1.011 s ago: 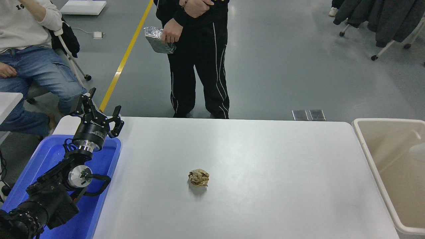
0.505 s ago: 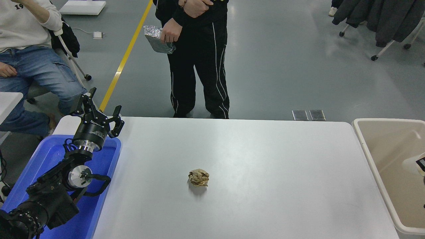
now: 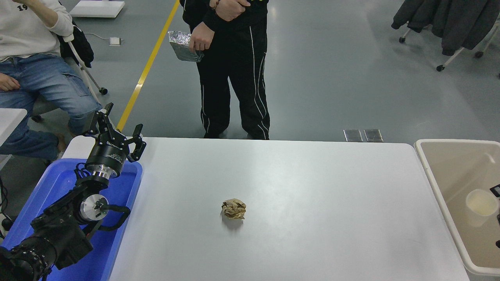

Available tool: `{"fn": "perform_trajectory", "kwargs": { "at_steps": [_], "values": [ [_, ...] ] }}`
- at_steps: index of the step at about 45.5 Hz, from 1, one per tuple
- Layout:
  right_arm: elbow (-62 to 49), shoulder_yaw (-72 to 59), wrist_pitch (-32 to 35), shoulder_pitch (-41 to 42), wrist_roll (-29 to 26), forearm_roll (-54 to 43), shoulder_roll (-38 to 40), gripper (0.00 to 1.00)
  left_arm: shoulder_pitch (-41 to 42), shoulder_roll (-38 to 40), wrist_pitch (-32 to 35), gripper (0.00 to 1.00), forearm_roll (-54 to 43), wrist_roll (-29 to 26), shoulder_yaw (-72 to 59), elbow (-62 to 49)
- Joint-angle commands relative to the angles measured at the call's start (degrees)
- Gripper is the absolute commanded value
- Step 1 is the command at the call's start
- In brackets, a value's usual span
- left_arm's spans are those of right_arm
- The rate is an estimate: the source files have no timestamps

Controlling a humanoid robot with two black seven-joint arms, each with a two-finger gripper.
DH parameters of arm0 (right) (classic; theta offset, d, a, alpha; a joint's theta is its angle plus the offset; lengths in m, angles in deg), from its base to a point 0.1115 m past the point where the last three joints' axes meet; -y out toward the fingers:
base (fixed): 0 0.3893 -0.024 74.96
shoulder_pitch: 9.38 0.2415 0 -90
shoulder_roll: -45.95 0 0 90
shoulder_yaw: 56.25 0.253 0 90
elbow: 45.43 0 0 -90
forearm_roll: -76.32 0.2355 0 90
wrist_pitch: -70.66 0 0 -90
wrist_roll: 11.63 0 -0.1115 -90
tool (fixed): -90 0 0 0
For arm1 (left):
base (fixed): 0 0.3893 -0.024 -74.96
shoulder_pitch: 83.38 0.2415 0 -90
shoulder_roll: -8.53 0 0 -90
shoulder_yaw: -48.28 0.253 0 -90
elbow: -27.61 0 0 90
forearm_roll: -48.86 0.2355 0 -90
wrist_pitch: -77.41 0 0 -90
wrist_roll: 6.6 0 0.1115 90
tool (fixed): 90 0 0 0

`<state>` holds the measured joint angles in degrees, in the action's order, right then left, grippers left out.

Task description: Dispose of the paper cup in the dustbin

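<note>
The paper cup [image 3: 481,205] is white with a cream inside. It is dropping into the beige dustbin [image 3: 429,171] at the table's right edge, its mouth facing up. Only small black bits of my right gripper [image 3: 497,191] show at the picture's right edge, just right of the cup. I cannot tell whether it touches the cup. My left gripper [image 3: 117,132] is open and empty, parked over the blue tray's far end at the lower left.
A crumpled brown paper ball [image 3: 234,208] lies mid-table. The blue tray [image 3: 121,218] lies under the left arm. A person in black [image 3: 234,78] stands at the far edge holding a foil bag. Another person [image 3: 35,70] sits at the far left.
The cup has come down and to the left inside the dustbin and now shows sharply. Bits of the right gripper have come into view at the right edge. The left arm has not moved.
</note>
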<state>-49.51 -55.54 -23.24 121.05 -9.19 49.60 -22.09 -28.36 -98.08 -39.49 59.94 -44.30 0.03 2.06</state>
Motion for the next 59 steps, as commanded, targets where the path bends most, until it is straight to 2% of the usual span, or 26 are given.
{"fn": "perform_trajectory", "kwargs": {
  "at_steps": [1, 18, 23, 29, 33, 37, 44, 51, 59],
  "values": [
    [5.3, 7.1, -0.1, 3.0, 0.0, 0.0, 1.3, 0.99, 0.0, 0.0, 0.0, 1.0, 0.0, 0.0, 0.0, 0.0],
    [21.5, 19.8, -0.2, 13.3, 0.5, -0.1, 12.8, 0.99, 0.0, 0.0, 0.0, 1.0, 0.0, 0.0, 0.0, 0.0],
    [29.8, 23.9, -0.1, 15.3, 0.7, -0.1, 16.3, 0.99, 0.0, 0.0, 0.0, 1.0, 0.0, 0.0, 0.0, 0.0],
    [45.6, 32.7, -0.4, 15.4, 0.8, -0.1, 21.7, 0.99, 0.0, 0.0, 0.0, 1.0, 0.0, 0.0, 0.0, 0.0],
    [47.4, 35.1, -0.9, 15.6, 1.7, -0.1, 21.3, 0.99, 0.0, 0.0, 0.0, 1.0, 0.0, 0.0, 0.0, 0.1],
    [47.5, 37.3, -1.1, 16.0, 4.9, -0.1, 19.4, 0.99, 0.1, 0.0, 0.0, 1.0, 0.0, 0.0, 0.0, 0.0],
    [50.5, 41.1, -1.1, 13.9, 13.6, -0.2, 16.7, 0.99, 0.0, -0.1, 0.0, 1.0, 0.0, 0.0, 0.0, 0.0],
    [56.7, 44.3, -1.1, 6.6, 23.7, -0.2, 13.8, 0.99, 0.0, 0.0, 0.0, 1.0, 0.0, 0.0, 0.0, 0.0],
    [57.3, 49.8, -1.1, -1.4, 24.5, 0.0, 9.0, 0.99, 0.0, 0.0, 0.0, 1.0, 0.0, 0.0, 0.0, 0.0]
  ]
}}
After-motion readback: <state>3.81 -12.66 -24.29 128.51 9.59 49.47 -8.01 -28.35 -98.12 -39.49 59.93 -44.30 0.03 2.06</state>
